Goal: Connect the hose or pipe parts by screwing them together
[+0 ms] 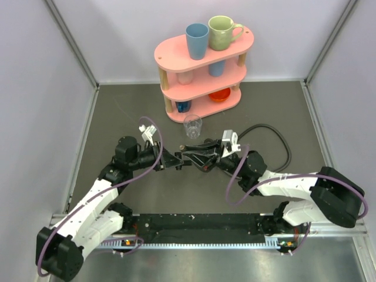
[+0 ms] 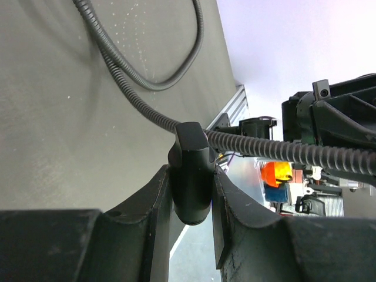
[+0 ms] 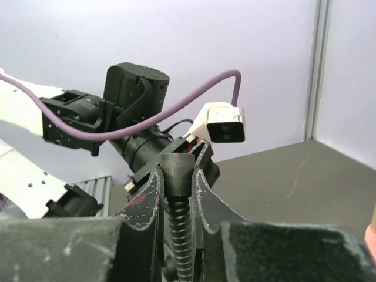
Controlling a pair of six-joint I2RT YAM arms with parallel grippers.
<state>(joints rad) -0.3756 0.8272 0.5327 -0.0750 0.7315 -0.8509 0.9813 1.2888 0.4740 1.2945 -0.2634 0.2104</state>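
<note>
Near the glass (image 1: 192,125), the left gripper (image 2: 191,197) clenches a smooth end fitting (image 2: 191,158); the right gripper (image 3: 177,188) grasps a knurled fitting (image 3: 176,167).

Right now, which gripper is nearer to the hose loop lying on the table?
Right. The right gripper, shut on a fitting, is left of the hose loop. The left gripper, shut on the other fitting, is farther left, beyond the right one.

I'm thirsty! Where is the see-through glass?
In the top view, the clear glass stands upright near the middle of the table, just in front of the pink shelf.
</note>
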